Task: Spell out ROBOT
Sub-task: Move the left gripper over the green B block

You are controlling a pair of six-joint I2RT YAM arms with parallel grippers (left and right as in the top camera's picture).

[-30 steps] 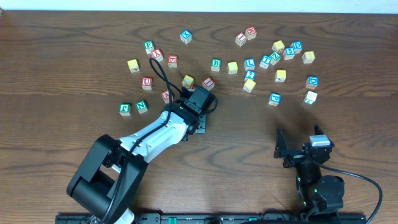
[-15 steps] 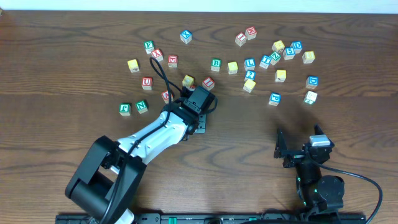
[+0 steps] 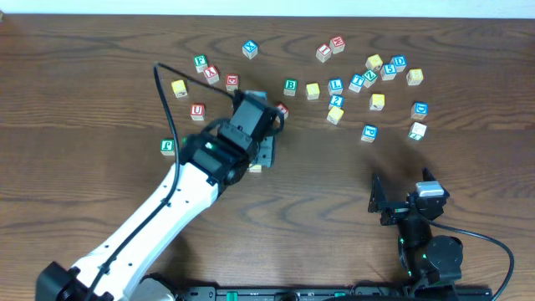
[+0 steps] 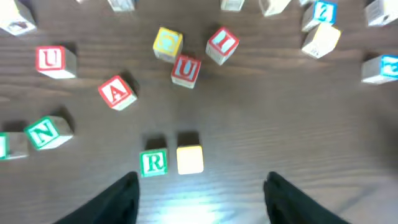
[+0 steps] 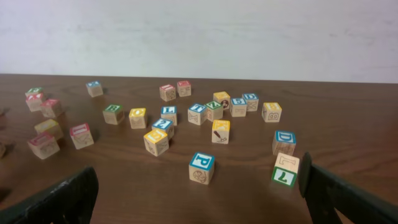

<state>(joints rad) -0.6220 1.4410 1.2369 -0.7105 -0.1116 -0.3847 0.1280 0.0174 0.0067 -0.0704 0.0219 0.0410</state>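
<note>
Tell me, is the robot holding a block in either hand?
No. The left hand is open above the R block and yellow block; the right hand is open too.

The green-framed wooden R cube (image 4: pixel 153 163) and the yellow-faced wooden cube (image 4: pixel 189 159) sit side by side just ahead of the spread left gripper (image 4: pixel 202 183), with bare wood to their right. Beyond them, a red U cube (image 4: pixel 186 70) and a red A cube (image 4: pixel 117 92) narrow the way. The wooden table (image 3: pixel 334 184) lies open from its middle toward the near edge. The white left arm (image 3: pixel 192 180) bars the near-left part.
</note>
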